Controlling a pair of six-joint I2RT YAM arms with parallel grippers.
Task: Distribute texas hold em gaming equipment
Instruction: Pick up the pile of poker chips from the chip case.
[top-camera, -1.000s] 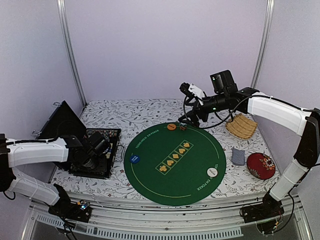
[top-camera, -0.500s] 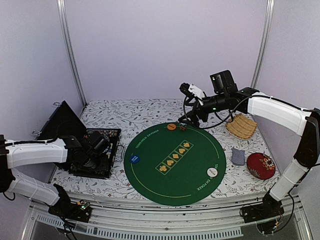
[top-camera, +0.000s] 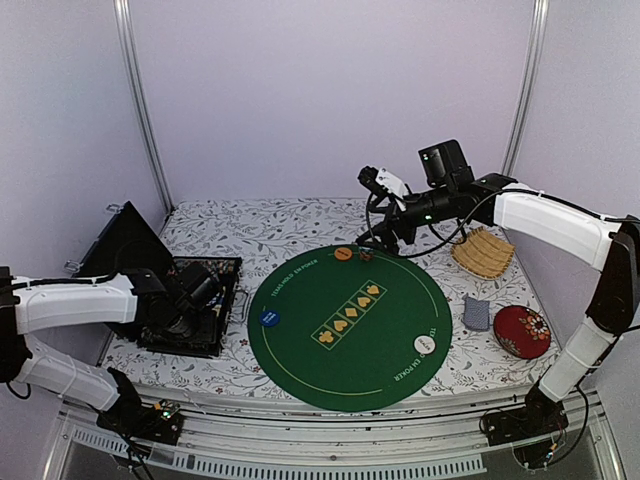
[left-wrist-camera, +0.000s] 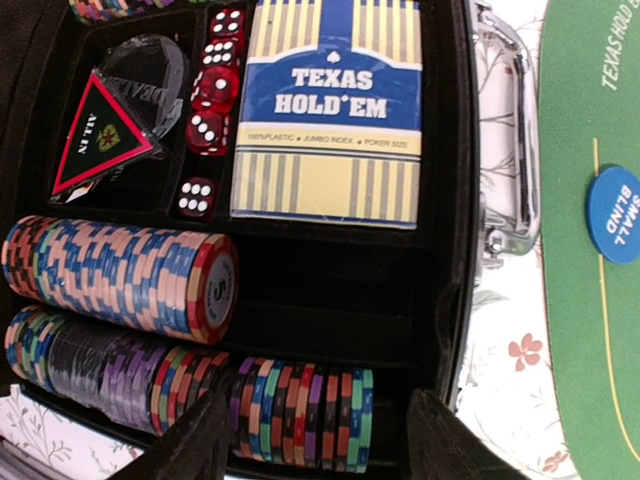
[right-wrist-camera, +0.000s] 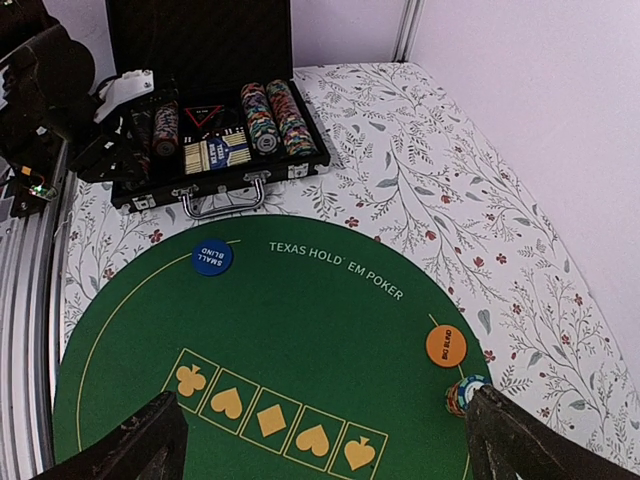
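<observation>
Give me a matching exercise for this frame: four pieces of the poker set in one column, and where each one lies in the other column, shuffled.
Things:
1. blue button
2. orange button
3. white button
4. loose card deck

Places:
A. off the green mat, beside the red dish
B. at the mat's far edge, next to a small chip stack
C. on the mat's left side, nearest the open case
D. on the mat's near-right part

Pairs: 1-C, 2-B, 3-D, 4-A
</observation>
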